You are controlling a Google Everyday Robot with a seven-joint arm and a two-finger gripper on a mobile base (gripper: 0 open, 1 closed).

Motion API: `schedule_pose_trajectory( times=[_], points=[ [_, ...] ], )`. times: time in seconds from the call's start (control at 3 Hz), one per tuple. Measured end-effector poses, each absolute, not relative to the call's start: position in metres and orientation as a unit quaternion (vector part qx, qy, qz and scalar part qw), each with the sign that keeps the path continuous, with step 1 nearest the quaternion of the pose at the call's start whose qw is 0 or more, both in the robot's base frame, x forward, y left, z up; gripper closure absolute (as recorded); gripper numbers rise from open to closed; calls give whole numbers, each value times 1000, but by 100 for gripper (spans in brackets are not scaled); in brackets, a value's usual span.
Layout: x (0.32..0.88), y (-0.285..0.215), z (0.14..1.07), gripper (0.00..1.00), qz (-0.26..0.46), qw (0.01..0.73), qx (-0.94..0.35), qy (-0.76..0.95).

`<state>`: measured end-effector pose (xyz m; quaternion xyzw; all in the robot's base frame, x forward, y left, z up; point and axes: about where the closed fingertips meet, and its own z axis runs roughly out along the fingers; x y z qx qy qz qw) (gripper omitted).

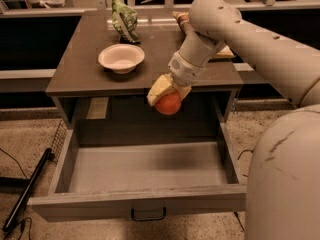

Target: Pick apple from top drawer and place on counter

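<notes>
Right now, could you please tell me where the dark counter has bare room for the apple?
The dark brown wooden counter is bare left of the round white bowl and along its front edge, to the front right corner. The back is crowded by a crinkled green bag. The pincer, shut on the small red-orange apple, hangs before the front edge.

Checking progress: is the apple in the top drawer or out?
Out. The apple hangs in the end effector above the open top drawer, level with the counter edge, not yet on it.
</notes>
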<state>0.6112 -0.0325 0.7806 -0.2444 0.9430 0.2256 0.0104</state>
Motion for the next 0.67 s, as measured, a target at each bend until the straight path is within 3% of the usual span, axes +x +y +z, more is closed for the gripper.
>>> schedule_pose_trajectory(
  times=[0.67],
  points=[
    [620, -34, 800, 100, 227, 39, -253, 940]
  ],
)
